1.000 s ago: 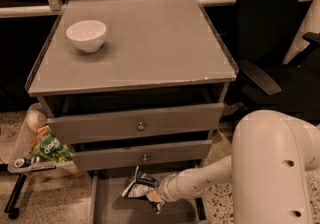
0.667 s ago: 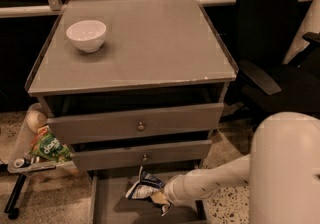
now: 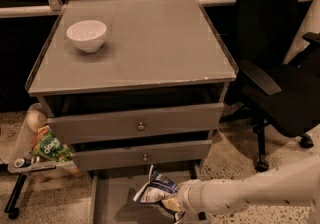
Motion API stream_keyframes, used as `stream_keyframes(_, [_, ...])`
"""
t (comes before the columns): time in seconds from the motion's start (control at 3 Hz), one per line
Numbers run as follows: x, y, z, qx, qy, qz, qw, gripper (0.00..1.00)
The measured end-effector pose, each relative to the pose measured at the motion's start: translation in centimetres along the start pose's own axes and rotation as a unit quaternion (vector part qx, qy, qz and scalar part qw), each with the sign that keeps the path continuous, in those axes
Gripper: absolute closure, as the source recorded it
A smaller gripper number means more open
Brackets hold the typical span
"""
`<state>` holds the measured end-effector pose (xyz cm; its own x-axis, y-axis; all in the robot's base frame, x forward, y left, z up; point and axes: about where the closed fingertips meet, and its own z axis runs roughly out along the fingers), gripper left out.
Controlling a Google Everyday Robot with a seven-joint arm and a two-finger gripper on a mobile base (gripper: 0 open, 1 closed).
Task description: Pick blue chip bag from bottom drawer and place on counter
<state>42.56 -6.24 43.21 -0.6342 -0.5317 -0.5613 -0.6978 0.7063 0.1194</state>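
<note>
Counter (image 3: 150, 48) fills the upper middle, a broad grey top well above the gripper (image 3: 172, 207) and farther back. Up and to the right of the gripper stands a black chair (image 3: 280, 68), just beside the cabinet. A white arm (image 3: 250, 193) enters from the lower right edge and runs left to the gripper.

Two knobbed drawers (image 3: 140, 123) sit directly above the gripper, one over the other. The bottom drawer (image 3: 112, 200) is pulled out, and its flat grey floor lies under the gripper and to its left.

A white bowl (image 3: 86, 34) rests on the counter's far left corner, high up and left of the gripper. A green bag (image 3: 50, 148) lies on a small tray outside the cabinet, well to the gripper's left and a little above it.

The bag (image 3: 157, 190) is at the gripper's upper left, touching it. It is tilted inside the bottom drawer, with one corner pointing up toward the knobbed drawers and a shadow on the floor below.

The gripper hangs low over the right half of the bottom drawer, closed on the bag's lower right edge.
</note>
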Motion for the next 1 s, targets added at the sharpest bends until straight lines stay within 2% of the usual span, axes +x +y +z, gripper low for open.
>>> stream_keyframes(0.33, [-1.3, -0.4, -1.7, 0.014, -0.008, -0.017, 0.9997, 1.0])
stream_keyframes(0.67, [-1.1, 0.5, -2.7, 0.008, -0.003, -0.016, 0.9998, 1.0])
stream_keyframes(1.0, [-1.9, 1.9, -6.8, 0.011, -0.001, -0.016, 0.9998, 1.0])
